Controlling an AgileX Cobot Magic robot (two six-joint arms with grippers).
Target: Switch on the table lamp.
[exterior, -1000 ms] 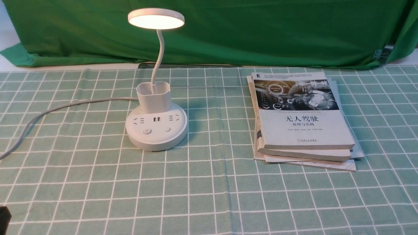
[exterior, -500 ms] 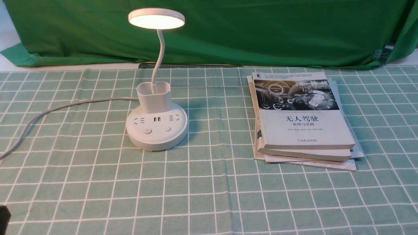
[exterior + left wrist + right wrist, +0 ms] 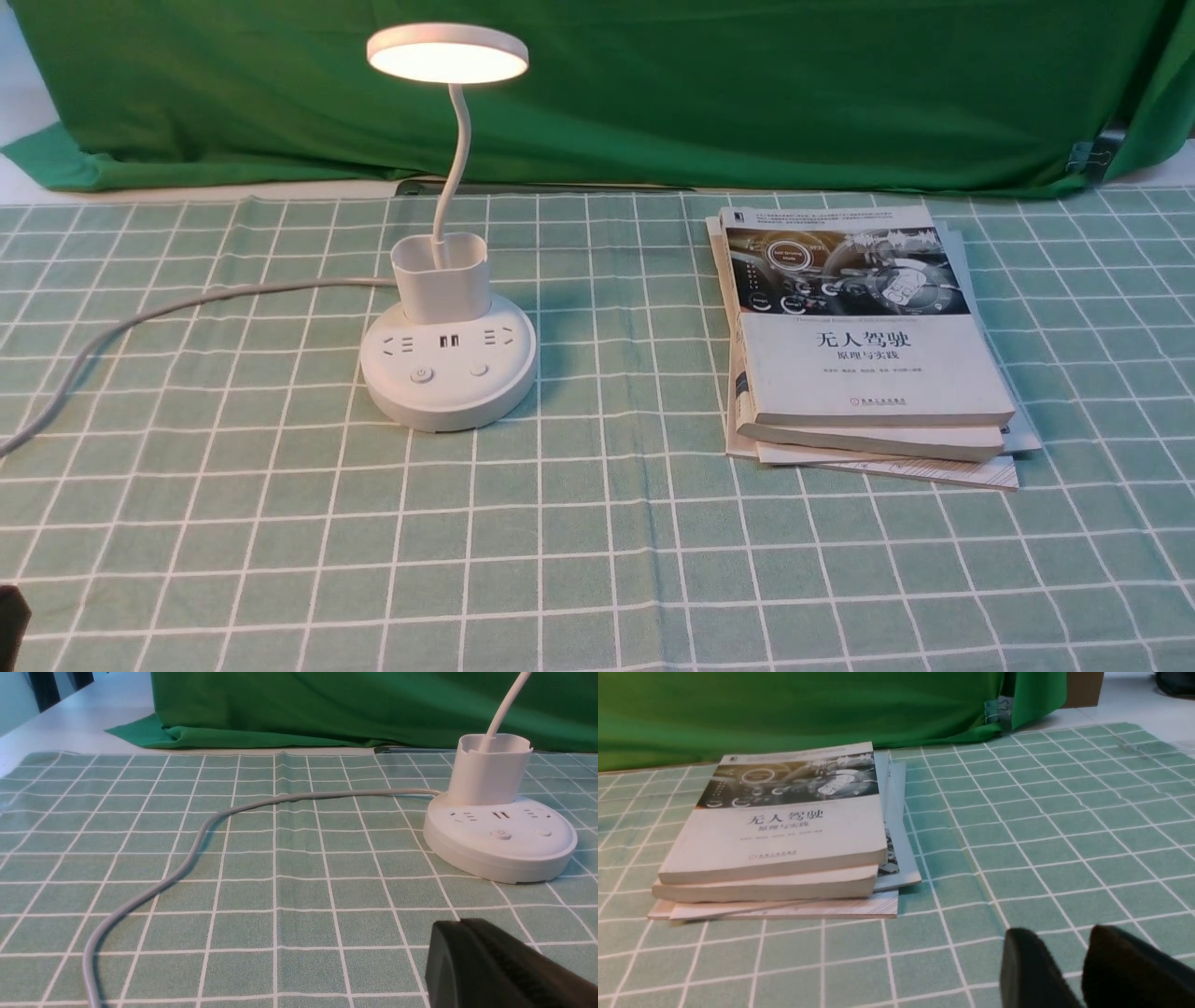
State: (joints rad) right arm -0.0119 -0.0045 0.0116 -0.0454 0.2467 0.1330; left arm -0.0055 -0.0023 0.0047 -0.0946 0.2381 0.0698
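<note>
the white table lamp (image 3: 448, 364) is on, its flat round head glowing — it stands upright on the checked cloth, with a thin bendy neck, a cup and a round base with two buttons.

the lamp (image 3: 448, 373) stood on the cloth (image 3: 579, 541) toward the left, its cord (image 3: 215, 294) running off to the left. the stack of books (image 3: 868, 364) lay on the cloth to the right, well apart from the lamp, and the curtain (image 3: 653, 93) hung behind both.

lamp head and top of the gooseneck (image 3: 507, 707) totally out of the left wrist view, small book print (image 3: 781, 836) too blurry
</note>
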